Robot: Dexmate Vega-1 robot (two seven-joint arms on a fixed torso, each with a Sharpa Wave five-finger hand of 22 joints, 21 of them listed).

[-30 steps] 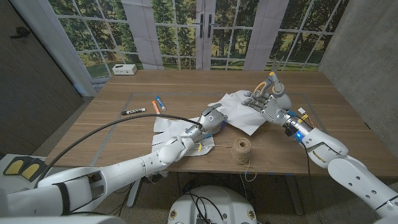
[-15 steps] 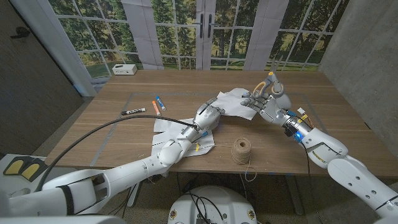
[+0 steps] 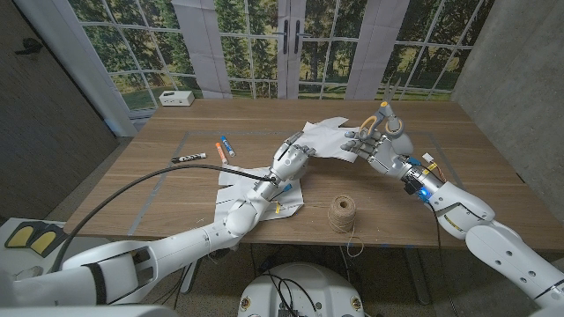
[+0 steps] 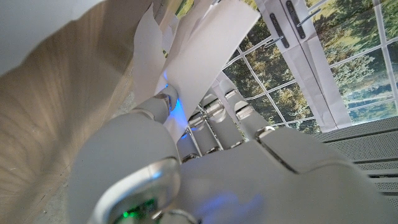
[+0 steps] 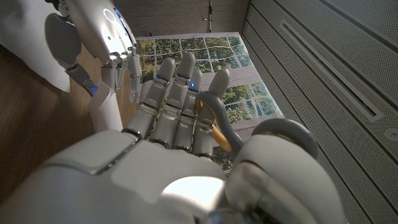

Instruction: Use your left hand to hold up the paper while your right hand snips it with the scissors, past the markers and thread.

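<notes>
My left hand (image 3: 292, 159) grips a white sheet of paper (image 3: 322, 138) and holds it raised off the table, its free end pointing toward my right hand. In the left wrist view the fingers (image 4: 214, 112) close on the paper (image 4: 205, 53). My right hand (image 3: 381, 147) holds the scissors (image 3: 385, 113) just right of the paper's edge, blades pointing up and away. The right wrist view shows the grey and orange scissor handle (image 5: 216, 124) inside my right hand (image 5: 177, 118), with my left hand (image 5: 102, 28) beyond it.
A spool of thread (image 3: 343, 212) stands near the front edge. An orange and a blue marker (image 3: 224, 145) and a black marker (image 3: 188, 158) lie at the left. Another white sheet (image 3: 236, 183) lies under my left forearm. A white box (image 3: 176, 98) sits far left.
My left hand has lifted the paper off the table and carried it up and away from me. The right hand with the scissors has barely moved.
</notes>
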